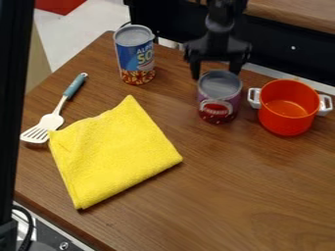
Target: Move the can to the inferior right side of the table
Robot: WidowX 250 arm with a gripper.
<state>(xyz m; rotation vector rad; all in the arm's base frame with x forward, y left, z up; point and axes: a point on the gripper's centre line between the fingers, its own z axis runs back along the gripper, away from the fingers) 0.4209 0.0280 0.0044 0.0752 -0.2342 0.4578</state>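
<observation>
Gripper [215, 72], jaws spread near the red-and-purple can [218, 100], should centre over it and lower evenly, clear of the orange pot [282, 123].

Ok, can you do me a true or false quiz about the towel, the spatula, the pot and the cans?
1. The yellow towel lies on the table. True.
2. The spatula is on top of the towel. False: it lies beside it.
3. The orange pot has two white handles. True.
4. The pot stands between the two cans. False: the purple-and-red can stands between the pot and the blue can.
5. The gripper is at the purple-and-red can. True.
</observation>
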